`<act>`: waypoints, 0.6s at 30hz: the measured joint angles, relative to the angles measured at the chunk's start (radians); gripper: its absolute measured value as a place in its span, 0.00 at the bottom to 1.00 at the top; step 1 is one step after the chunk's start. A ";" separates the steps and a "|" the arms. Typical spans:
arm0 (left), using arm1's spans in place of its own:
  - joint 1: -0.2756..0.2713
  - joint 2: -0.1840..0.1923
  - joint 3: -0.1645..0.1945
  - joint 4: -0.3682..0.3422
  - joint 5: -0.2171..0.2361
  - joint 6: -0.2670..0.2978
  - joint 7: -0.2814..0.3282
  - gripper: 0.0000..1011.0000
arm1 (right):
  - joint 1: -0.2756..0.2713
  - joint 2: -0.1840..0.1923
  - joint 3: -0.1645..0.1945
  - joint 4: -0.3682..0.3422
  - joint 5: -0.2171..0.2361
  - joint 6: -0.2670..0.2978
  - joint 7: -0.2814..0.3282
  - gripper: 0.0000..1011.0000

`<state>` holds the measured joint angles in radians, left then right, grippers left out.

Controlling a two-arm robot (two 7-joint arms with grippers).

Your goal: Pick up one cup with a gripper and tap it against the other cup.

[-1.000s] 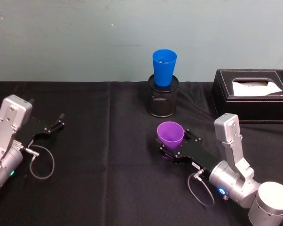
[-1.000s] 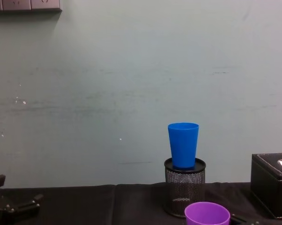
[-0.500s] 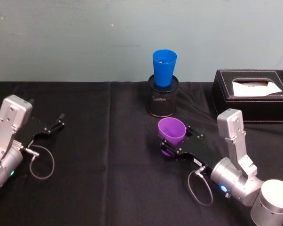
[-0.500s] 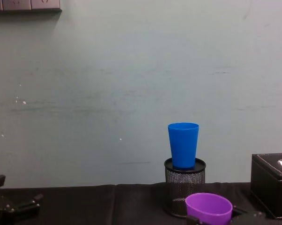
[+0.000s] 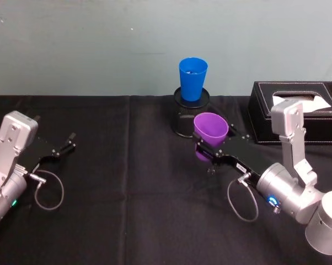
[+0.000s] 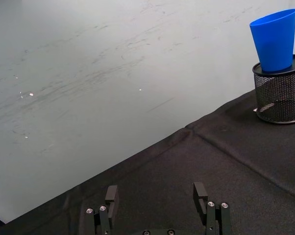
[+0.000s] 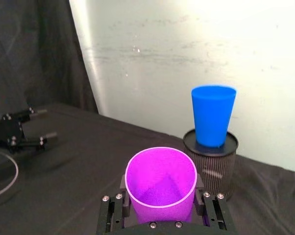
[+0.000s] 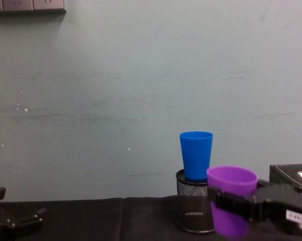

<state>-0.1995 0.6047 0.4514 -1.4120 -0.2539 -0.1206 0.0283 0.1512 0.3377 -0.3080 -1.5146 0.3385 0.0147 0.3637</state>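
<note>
My right gripper is shut on the purple cup and holds it upright above the black table. In the chest view the purple cup hangs just right of the blue cup, with its rim level with the blue cup's lower part and no gap between them. The blue cup stands on a black wire-mesh pen holder. The right wrist view has the purple cup between the gripper's fingers, with the blue cup beyond. My left gripper rests open at the far left.
A black tissue box sits at the back right, close behind the right arm. A grey cable loops by the left arm. The pale wall stands right behind the pen holder. Bare black cloth lies between the arms.
The right gripper has lifted the purple cup off the table, up beside the pen holder and blue cup. The left arm has not moved.
</note>
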 joint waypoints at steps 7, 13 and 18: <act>0.000 0.000 0.000 0.000 0.000 0.000 0.000 0.99 | 0.013 0.000 0.004 -0.018 0.013 0.021 -0.008 0.72; 0.000 0.000 0.000 0.000 0.000 0.000 0.000 0.99 | 0.015 -0.001 0.002 -0.018 0.013 0.023 -0.010 0.72; 0.000 0.000 0.000 0.000 0.000 0.000 0.000 0.99 | 0.015 -0.001 0.002 -0.018 0.013 0.022 -0.010 0.72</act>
<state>-0.1995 0.6047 0.4514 -1.4120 -0.2539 -0.1205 0.0283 0.1657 0.3370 -0.3055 -1.5322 0.3510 0.0370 0.3539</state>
